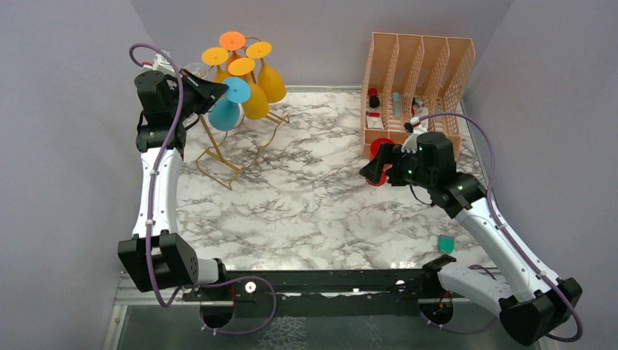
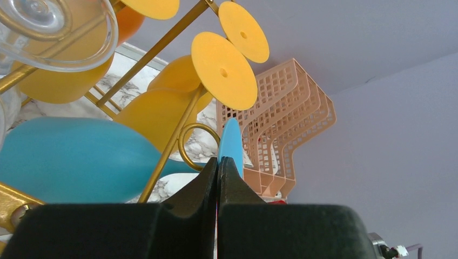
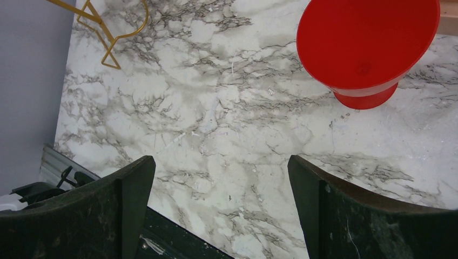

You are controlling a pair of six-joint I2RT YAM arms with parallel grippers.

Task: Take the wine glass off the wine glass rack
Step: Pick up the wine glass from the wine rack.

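The gold wire wine glass rack [image 1: 212,150] stands at the back left and bears several yellow and orange wine glasses [image 1: 256,98] hung upside down. My left gripper [image 1: 216,89] is shut on the round foot of a blue wine glass [image 1: 224,114], which hangs tilted beside the rack. In the left wrist view the jaws pinch the edge of the blue foot [image 2: 231,141], the blue bowl [image 2: 65,159] lies to the left, and the stem passes a curled gold hook [image 2: 190,141]. My right gripper [image 1: 373,172] is open and empty above the table, next to a red glass [image 1: 379,149].
A peach lattice file organiser [image 1: 419,73] stands at the back right, the red glass [image 3: 367,48] just in front of it. A clear glass [image 2: 54,32] hangs by the left wrist. A small teal object [image 1: 446,243] lies near the right arm.
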